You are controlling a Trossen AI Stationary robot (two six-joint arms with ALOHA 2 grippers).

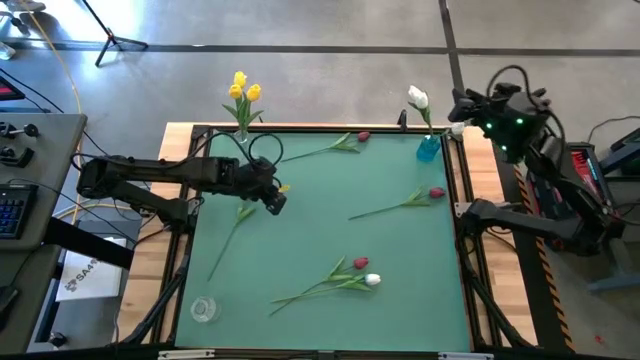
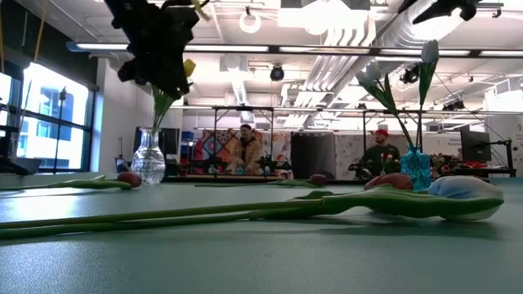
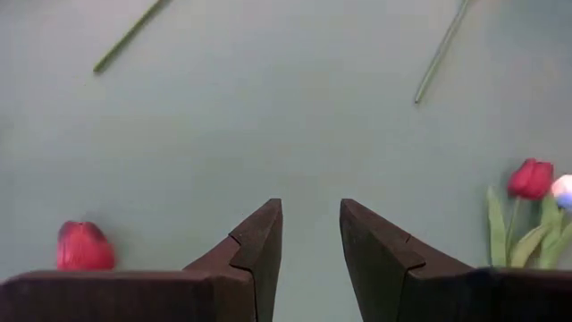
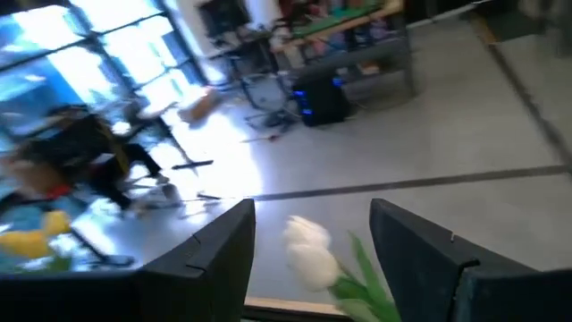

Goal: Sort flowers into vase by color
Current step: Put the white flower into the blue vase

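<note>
No brand readable; the only print is a white sheet (image 1: 85, 277) on the side bench left of the worktop, dark letters too small to make out

Worktop (image 1: 300, 235): flat green mat, black rail frame, wood border around it. Floor is grey concrete. The low view shows an open hall with white ceiling ducts, windows on one side, and two people (image 2: 245, 149) seated at benches far behind. Keyboard (image 1: 10, 212) at the left edge

Flowers:
- yellow tulips (image 1: 241, 88) upright in clear vase (image 1: 241, 134) at the back left edge
- two white tulips (image 1: 418, 97) upright in blue vase (image 1: 428, 149) at the back right corner
- loose on the mat: red tulip (image 1: 363, 136) near the back, red tulip (image 1: 437, 193) right of centre, red tulip (image 1: 361, 263) and a third white tulip (image 1: 372, 280) touching each other near the front
- one more red tulip (image 1: 285, 187) with its stem running toward front left, just beside the left gripper
- small clear cup (image 1: 203, 309) at the front left corner

Left gripper (image 1: 275, 203) is over the mat's left half, jaws narrow with a gap, nothing seen between them in the wrist view

Right gripper (image 4: 313, 210) is at the back right corner by the blue vase, jaws wide, white tulip head showing in the gap, cannot tell if touching
</note>
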